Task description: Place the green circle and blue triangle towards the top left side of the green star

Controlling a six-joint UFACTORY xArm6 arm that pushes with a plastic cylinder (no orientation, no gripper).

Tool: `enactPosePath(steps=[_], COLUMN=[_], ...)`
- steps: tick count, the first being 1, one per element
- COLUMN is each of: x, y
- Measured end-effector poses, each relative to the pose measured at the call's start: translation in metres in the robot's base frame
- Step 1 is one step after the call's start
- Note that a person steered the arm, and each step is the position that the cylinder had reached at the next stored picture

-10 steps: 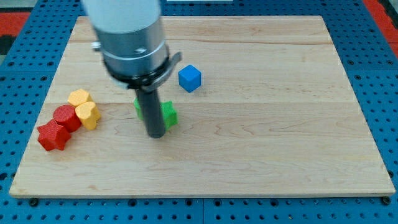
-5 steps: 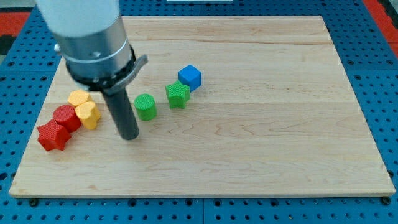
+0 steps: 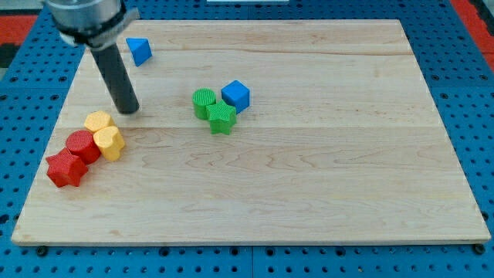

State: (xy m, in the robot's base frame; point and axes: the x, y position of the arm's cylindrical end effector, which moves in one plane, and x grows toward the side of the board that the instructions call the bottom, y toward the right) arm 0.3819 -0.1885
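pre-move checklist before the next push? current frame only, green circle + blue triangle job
1. My tip visible and touching no block: ok, it sits just above the yellow blocks.
2. Green circle at the upper left of the green star: ok, touching it.
3. Blue triangle near the star's upper left: not ok, it is far off by the board's top left corner.
4. Tip behind the triangle for a push toward the star: not ok, the tip is below it.
5. Blue cube out of the triangle's path: cannot tell, it touches the star's upper right.
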Motion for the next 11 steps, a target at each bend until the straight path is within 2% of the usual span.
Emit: enactPosePath(steps=[2, 3, 4, 5, 6, 7, 8, 9, 10, 11], x=[-0.114, -0.131, -0.088, -0.073, -0.103, -0.064, -0.044, -0.041, -0.028, -0.052], y=[-0.042, -0.012, 0.036, 0.000, -0.076, -0.083, -0.023, 0.064, 0.091, 0.069])
